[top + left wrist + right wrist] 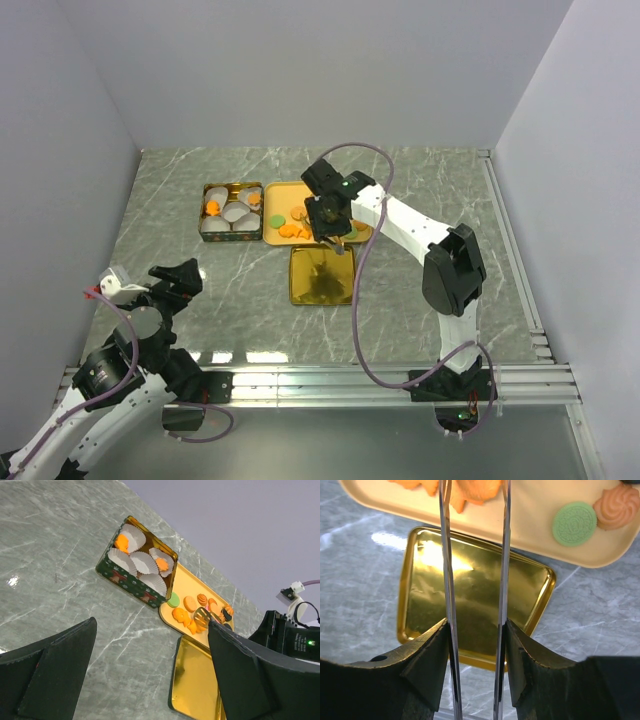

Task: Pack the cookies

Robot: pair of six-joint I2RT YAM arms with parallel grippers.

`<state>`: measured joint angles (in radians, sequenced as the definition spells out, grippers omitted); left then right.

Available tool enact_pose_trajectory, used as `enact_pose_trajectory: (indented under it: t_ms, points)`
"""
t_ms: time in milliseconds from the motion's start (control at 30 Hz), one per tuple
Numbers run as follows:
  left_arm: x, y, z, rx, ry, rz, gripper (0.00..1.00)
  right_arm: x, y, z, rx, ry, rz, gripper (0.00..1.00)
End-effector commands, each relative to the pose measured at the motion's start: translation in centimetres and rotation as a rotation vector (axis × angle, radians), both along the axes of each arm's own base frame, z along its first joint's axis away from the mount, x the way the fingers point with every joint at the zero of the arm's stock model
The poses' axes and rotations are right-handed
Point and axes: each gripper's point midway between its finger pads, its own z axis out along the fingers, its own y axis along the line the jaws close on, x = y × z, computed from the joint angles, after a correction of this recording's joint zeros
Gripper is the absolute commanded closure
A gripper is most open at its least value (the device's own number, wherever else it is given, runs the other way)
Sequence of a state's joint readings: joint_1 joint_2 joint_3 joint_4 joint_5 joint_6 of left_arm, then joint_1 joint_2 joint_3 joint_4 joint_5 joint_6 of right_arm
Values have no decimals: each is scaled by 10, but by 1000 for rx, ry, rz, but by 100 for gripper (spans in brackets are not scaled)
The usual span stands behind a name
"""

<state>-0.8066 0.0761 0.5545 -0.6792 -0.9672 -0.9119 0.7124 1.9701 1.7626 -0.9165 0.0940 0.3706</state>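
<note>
Grey marble table (450,200) w/ green tin (127,581), yellow tray (281,192), gold lid (320,276).

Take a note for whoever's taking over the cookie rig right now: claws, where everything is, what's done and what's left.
Left claw: open, empty, near left, away from the work.
Right claw: shut on metal tongs, blades apart, above the yellow tray.
Cookies: most on the tray; a few orange ones already in paper cups inside the tin.
Gold lid: off, lying beside the tray, on its near side.
Left to do: fill the other cups, then probably lid the tin.
</note>
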Motion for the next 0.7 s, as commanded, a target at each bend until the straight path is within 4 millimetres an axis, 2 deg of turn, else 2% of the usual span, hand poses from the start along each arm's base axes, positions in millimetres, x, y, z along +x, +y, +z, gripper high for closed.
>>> enact_pose_trajectory:
  t_ms: [0, 367, 667]
  points:
    - [-3, 6, 11, -30, -25, 17, 1, 4, 12, 30, 42, -52, 25, 47]
    - [-4, 6, 12, -38, -36, 10, 1, -18, 0, 25, 6, 30, -12, 46]
    - [-4, 5, 13, -36, -40, 3, 1, -28, 5, 33, 35, 64, 11, 44]
